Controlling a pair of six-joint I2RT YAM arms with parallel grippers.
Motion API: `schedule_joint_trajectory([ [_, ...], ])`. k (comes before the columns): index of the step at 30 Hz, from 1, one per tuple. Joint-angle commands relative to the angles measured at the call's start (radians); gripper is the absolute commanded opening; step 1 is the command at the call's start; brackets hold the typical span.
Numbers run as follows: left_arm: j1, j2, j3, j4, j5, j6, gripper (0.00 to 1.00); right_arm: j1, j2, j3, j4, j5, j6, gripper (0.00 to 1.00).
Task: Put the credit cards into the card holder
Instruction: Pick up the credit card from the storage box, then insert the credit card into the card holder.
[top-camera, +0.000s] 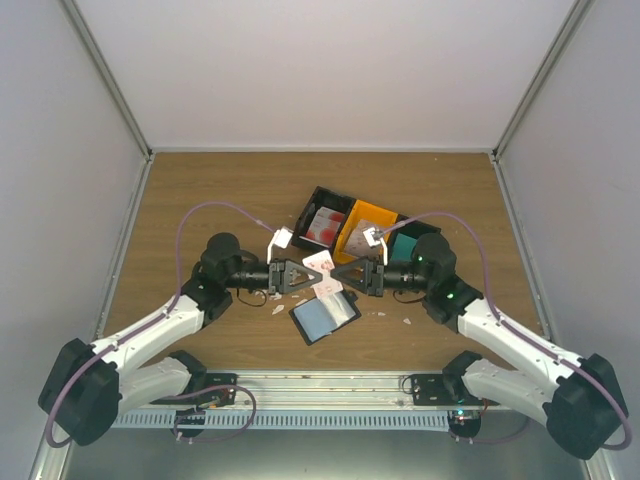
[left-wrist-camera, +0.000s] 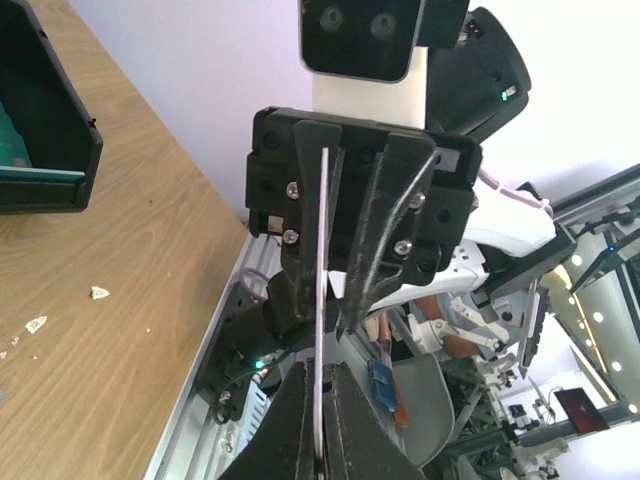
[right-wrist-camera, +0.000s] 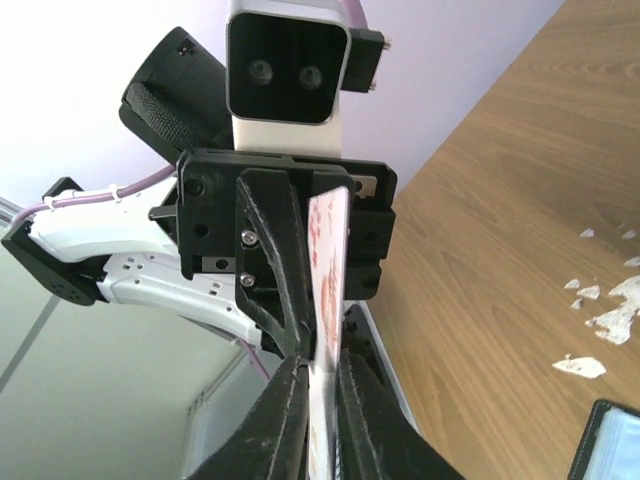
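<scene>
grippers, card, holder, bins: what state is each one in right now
left gripper: shut on the credit card
right gripper: closing on the same credit card
credit card: in the air, roughly flat, pinched from one end
card holder: open, lying flat, pale inside up
black bin: upright, open top, red-and-white cards inside
orange bin: upright, open top

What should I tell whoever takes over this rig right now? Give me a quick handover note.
Left tool and right tool: left shut, right closing on one red-and-white card, held roughly flat between them.
Card holder: open on the table, just below them.
Done: no card clearly seated.
Left: the held card, the red-and-white cards in the black bin, the teal card.
</scene>
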Motion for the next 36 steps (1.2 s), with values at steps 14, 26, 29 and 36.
schedule_joint_trajectory([
  [14, -0.002, -0.163, -0.076, -0.375, -0.469, 0.157, 0.66, -0.016, -0.005, -0.047, -0.279, 0.182, -0.232, 0.00],
  [26, -0.034, 0.062, -0.214, -0.301, -0.443, 0.110, 0.55, -0.020, 0.297, -0.080, -0.230, 0.104, -0.284, 0.00],
  [29, -0.046, 0.130, -0.217, -0.265, -0.429, 0.102, 0.48, -0.022, 0.379, -0.050, -0.237, 0.110, -0.305, 0.01],
  [36, -0.062, 0.219, -0.221, -0.257, -0.460, 0.093, 0.35, -0.026, 0.437, -0.016, -0.286, 0.141, -0.347, 0.01],
])
